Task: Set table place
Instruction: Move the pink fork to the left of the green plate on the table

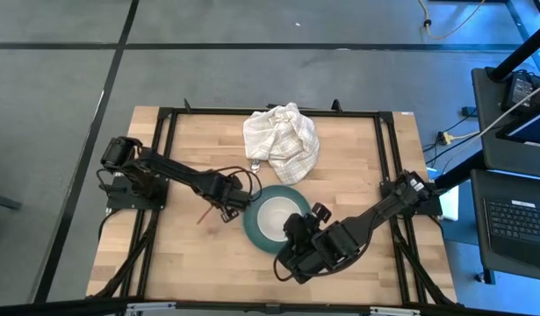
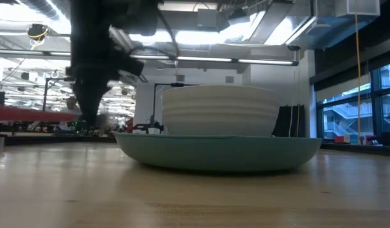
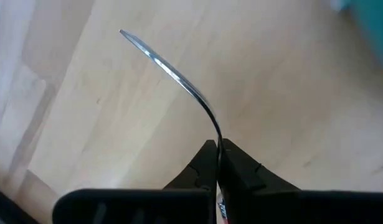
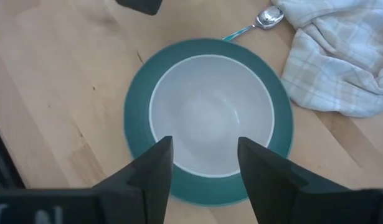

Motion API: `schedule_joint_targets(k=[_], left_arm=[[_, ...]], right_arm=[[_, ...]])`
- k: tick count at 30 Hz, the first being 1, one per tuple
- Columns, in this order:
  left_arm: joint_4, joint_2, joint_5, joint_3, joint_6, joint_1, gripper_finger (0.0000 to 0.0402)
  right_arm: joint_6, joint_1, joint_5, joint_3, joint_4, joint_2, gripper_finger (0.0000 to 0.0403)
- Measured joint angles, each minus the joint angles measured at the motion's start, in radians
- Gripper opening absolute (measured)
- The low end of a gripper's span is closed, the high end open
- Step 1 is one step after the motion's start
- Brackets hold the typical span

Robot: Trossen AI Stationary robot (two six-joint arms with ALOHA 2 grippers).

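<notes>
A round teal plate (image 1: 250, 226) lies on the table with a white bowl (image 1: 275, 219) standing in it; both also show in the low view (image 2: 220, 152) and the right wrist view (image 4: 210, 112). My left gripper (image 1: 234, 200) is just left of the plate and is shut on the red-handled fork (image 1: 205, 213). My right gripper (image 4: 203, 146) is open above the plate's middle, holding nothing. A small metal spoon (image 4: 266, 18) lies on the table between the plate and the white checked cloth (image 1: 283, 140). My left gripper pinches the fork between its two fingers at the metal neck (image 3: 216, 138), seen edge-on. The curved metal end (image 3: 166, 65) sticks out past the fingertips over the wood, and the red handle (image 1: 204, 214) trails toward the table's near-left. Whether the fork touches the table, I cannot tell.
The crumpled cloth lies at the table's far middle, close to the plate's far rim. Bare wood (image 1: 177, 254) lies left of and nearer than the plate. Black frame rails (image 1: 388, 158) run along the table's edges.
</notes>
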Motion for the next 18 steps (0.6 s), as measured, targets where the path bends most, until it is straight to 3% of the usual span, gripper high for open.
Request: schedule_joint_targets(k=[12,18], left_arm=[[-0.011,0.023,-0.008,0.009,-0.218,-0.05,0.0001],[0.003,0.094,0.018,-0.004,-0.352,-0.098,0.0]], right_arm=[[-0.005,-0.045,0.0,0.0,-0.043,0.0,0.0181],[-0.006,-0.062,0.003,0.0,-0.132,0.0,0.0181]])
